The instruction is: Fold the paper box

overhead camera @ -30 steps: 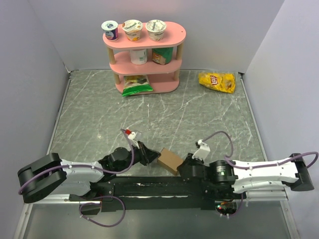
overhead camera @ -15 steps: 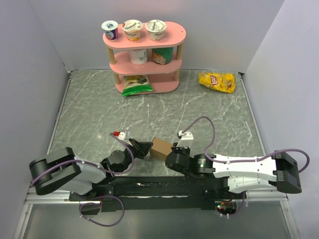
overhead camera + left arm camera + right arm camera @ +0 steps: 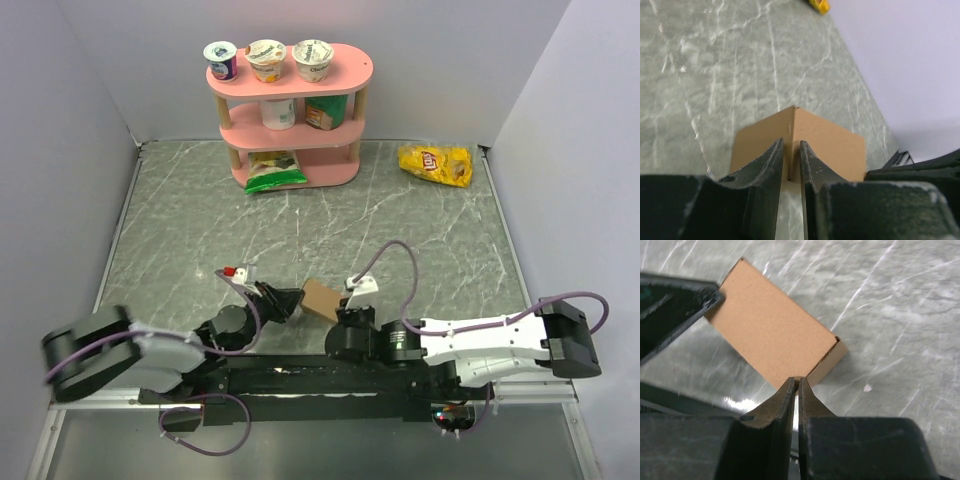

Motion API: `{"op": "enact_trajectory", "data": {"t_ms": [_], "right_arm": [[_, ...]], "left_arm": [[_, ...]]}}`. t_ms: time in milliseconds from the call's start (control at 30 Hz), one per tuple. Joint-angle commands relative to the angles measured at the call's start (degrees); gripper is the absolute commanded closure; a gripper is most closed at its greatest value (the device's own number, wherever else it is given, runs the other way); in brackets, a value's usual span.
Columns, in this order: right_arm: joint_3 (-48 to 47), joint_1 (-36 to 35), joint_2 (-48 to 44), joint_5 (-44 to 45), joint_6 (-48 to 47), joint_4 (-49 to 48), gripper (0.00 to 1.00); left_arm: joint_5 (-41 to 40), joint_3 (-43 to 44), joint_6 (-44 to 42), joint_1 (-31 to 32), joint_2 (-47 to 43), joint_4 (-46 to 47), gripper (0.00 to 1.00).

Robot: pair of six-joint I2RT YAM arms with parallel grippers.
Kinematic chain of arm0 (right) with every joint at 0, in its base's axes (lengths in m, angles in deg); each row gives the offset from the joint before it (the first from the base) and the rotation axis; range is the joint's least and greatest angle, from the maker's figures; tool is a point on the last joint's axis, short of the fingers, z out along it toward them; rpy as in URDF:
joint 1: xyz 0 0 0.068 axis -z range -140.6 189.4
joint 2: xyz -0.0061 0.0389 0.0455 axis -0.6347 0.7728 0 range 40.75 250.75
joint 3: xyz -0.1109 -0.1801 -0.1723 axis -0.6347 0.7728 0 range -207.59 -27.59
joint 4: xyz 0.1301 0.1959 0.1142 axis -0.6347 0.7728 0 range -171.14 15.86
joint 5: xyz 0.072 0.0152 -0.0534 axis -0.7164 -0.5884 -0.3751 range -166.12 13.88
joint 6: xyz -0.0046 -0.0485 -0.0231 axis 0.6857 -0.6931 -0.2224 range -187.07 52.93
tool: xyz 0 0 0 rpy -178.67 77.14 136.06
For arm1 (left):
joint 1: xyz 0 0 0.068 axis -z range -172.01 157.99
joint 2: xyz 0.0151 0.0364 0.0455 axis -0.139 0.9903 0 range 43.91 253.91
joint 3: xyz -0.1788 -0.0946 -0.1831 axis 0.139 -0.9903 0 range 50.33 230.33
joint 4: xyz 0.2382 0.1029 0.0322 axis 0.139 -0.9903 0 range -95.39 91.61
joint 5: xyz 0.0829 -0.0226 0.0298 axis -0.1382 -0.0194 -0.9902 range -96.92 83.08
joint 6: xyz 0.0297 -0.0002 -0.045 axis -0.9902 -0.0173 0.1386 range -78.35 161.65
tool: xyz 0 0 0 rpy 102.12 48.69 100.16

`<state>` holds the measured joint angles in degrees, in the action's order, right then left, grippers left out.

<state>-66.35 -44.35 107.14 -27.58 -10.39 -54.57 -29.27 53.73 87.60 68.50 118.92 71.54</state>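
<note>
The only readable mark is the red-and-white Lay's emblem [image 3: 429, 159] on the yellow chip bag [image 3: 450, 167] lying at the far right of the table. The three yogurt cups [image 3: 266, 55] on top of the pink shelf [image 3: 345, 128] carry printed lids and wrappers, but the lettering is too small to read. The same goes for the green carton [image 3: 326, 111] on the middle tier and the green-and-white bag [image 3: 275, 170] below. The paper box [image 3: 772, 330] shows plain brown faces in both wrist views.
</note>
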Motion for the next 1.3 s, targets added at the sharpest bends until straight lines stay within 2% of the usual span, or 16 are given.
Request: {"op": "enact_trajectory", "data": {"t_ms": [0,167,233,333,433,467,500,600,700,833,1000,1167,1267], "right_arm": [[-2.01,-4.23,5.32,-5.38,-1.05,9.55,0.89],[-5.00,-5.64,10.25,-5.47,3.34,15.26,0.89],[-5.01,-5.64,11.04,-5.90,4.22,15.79,0.89],[-3.60,-3.45,11.30,-7.92,2.38,11.78,0.86],[-2.11,-0.90,10.78,-8.98,0.54,9.48,0.81],[-1.84,-0.55,10.26,-9.16,-0.60,8.86,0.78],[-1.49,-0.46,9.73,-9.33,-1.48,7.98,0.68],[0.96,-0.28,6.92,-11.62,-3.86,3.85,0.49],[3.42,1.47,4.63,-13.11,-5.26,0.43,0.42],[7.81,4.72,1.29,-16.09,-9.74,-8.35,0.39],[10.64,11.23,1.72,-18.74,-15.46,-18.82,0.43],[8.45,18.42,5.58,-18.65,-23.09,-26.29,0.45],[5.90,22.90,9.54,-20.67,-27.75,-31.29,0.46]], "left_arm": [[0.91,-3.75,6.24,2.24,-14.24,-27.71,0.75],[0.11,-5.50,12.22,2.95,-28.65,-38.98,0.66],[-0.32,-6.64,13.98,2.86,-31.40,-43.99,0.63],[-0.50,-7.88,14.69,2.77,-32.47,-44.45,0.59],[0.55,-6.05,13.29,2.77,-28.87,-43.13,0.55],[1.68,-5.34,12.76,2.77,-26.08,-42.60,0.49],[2.56,-4.64,11.28,2.77,-24.31,-41.73,0.46],[6.69,-1.92,9.25,2.33,-17.45,-38.30,0.38],[9.85,-0.24,7.84,1.63,-12.70,-35.31,0.37],[12.41,0.38,6.69,0.23,-9.18,-30.13,0.37],[13.47,1.00,6.43,-3.46,-2.76,-24.08,0.39],[18.55,4.06,3.45,-11.72,4.78,-18.52,0.39],[21.90,9.15,-0.41,-15.76,10.66,-17.81,0.38]]}}
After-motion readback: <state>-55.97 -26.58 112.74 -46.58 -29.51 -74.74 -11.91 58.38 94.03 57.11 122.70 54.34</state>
